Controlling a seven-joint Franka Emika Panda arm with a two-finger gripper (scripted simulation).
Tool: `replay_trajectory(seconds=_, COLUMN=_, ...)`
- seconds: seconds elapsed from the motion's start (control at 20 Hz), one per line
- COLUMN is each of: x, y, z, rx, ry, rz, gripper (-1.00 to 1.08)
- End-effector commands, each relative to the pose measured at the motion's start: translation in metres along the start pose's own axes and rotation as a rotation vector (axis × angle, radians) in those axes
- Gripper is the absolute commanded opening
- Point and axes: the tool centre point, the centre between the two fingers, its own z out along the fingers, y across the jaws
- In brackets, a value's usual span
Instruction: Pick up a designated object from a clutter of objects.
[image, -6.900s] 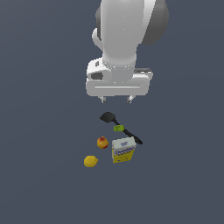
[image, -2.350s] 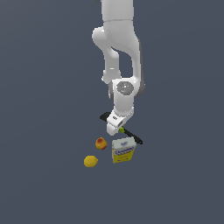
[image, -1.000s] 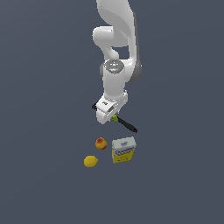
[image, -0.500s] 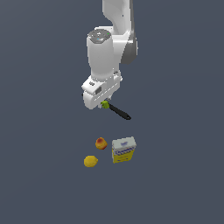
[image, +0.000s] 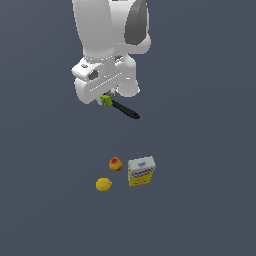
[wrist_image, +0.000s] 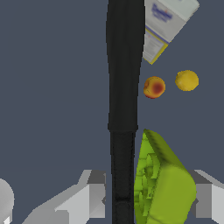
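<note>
My gripper (image: 106, 98) is shut on the black spatula (image: 125, 109), holding it by its shaft together with a green block (image: 105, 100), high above the surface. The handle's dark end sticks out toward the exterior view's right; the head is hidden behind the hand. In the wrist view the spatula (wrist_image: 124, 65) runs as a long black bar between the grey fingers (wrist_image: 94, 197), with the green block (wrist_image: 162, 183) beside it in the gripper (wrist_image: 149, 194). Far below lies the rest of the clutter: the yellow-and-white box (image: 141, 171), the red-yellow fruit (image: 115, 163) and the lemon (image: 103, 184).
The box (wrist_image: 164, 22), fruit (wrist_image: 154, 87) and lemon (wrist_image: 187, 80) sit close together on the plain dark grey surface (image: 200, 200), below and in front of the lifted spatula. The white arm (image: 107, 30) fills the upper middle of the exterior view.
The gripper has risen with the spatula held in it, from just above the clutter to well clear of it. Box, fruit and lemon have stayed where they were.
</note>
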Motion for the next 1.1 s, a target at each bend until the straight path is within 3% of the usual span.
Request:
replay_trajectory(seconds=0.0, x=-0.011, y=0.005, z=-0.023, rx=0.000, ry=-0.001, rz=-0.001, gripper=-1.00)
replay_trajectory(seconds=0.55, x=-0.049, y=0.024, z=-0.102, rx=0.004, ry=-0.008, rz=-0.002, gripper=-1.00)
replay_trajectory(seconds=1.05, x=-0.059, y=0.032, z=-0.126, rx=0.005, ry=-0.010, rz=-0.003, gripper=-1.00)
